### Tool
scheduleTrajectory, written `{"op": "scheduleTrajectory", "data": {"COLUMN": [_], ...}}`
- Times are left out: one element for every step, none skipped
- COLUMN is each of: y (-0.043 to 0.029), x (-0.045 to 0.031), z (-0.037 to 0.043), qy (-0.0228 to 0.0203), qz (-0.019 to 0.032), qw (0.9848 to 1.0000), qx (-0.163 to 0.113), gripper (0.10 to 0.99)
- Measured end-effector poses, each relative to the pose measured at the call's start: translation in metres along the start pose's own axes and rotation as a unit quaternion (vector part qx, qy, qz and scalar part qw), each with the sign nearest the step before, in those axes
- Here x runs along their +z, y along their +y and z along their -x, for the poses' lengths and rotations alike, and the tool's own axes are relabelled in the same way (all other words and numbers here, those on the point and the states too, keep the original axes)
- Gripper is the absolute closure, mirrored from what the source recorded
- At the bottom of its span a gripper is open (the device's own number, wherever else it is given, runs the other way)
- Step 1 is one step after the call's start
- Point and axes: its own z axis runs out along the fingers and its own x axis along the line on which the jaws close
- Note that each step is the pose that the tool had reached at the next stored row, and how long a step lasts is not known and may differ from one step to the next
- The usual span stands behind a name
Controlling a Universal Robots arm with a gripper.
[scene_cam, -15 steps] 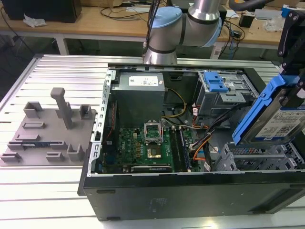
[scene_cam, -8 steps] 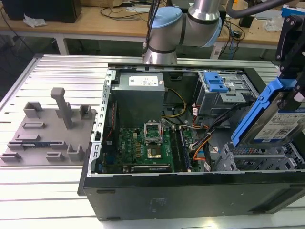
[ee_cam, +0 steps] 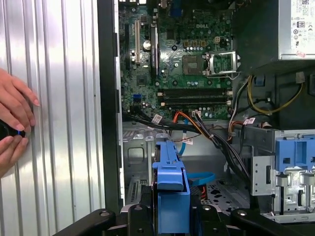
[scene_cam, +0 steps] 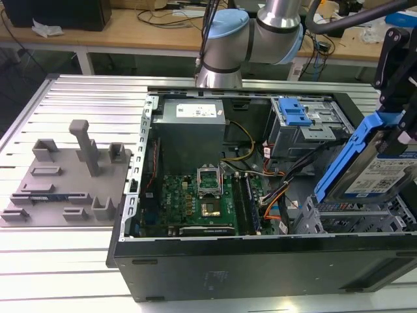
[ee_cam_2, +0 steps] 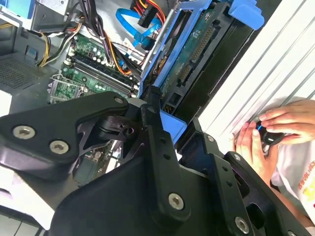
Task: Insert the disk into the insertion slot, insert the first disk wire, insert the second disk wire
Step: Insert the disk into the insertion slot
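Gripper (ee_cam_2: 170, 123) closed on the disk (scene_cam: 374, 176) by its blue carrier, holding it tilted just above the insertion slot (scene_cam: 345, 222), likely so its edge can enter the cage.

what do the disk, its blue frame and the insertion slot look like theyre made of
Disk: looks like a bare silver metal casing with a dull sheen and a white, paper-like label.
Blue carrier: probably moulded plastic, going by its uniform bright colour and smooth, slightly glossy surface.
Insertion slot: seems to be thin grey sheet metal, matte, with punched holes and folded edges.
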Motion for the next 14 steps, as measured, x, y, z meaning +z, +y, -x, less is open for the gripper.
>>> {"op": "scheduleTrajectory", "data": {"y": [0.0,0.0001,0.0001,0.0001,0.0001,0.0002,0.0002,0.0001,0.0001,-0.0001,-0.0006,-0.0009,-0.0009,-0.0009], "x": [0.0005,0.0014,0.0019,0.0028,0.0037,0.0042,0.0047,0.0056,0.0061,0.0068,0.0079,0.009,0.0102,0.011], "z": [0.0,-0.0001,-0.0001,-0.0002,-0.0003,-0.0004,-0.0005,-0.0005,-0.0006,-0.0006,-0.0006,-0.0006,-0.0007,-0.0007], "qy": [0.0,0.0,0.0001,0.0001,0.0,0.0001,0.0001,0.0001,0.0001,0.0001,0.0001,0.0001,0.0001,0.0001], "qz": [0.0,0.0,0.0,0.0001,0.0001,0.0002,0.0002,0.0002,0.0003,0.0003,0.0003,0.0004,0.0004,0.0005], "qw": [1.0,1.0,1.0,1.0,1.0,1.0,1.0,1.0,1.0,1.0,1.0,1.0,1.0,1.0], "qx": [0.0,0.001,0.001,0.002,0.002,0.002,0.003,0.003,0.003,0.003,0.003,0.003,0.003,0.003], "gripper": [0.722,0.722,0.722,0.722,0.722,0.722,0.722,0.722,0.722,0.722,0.722,0.722,0.722,0.722]}}
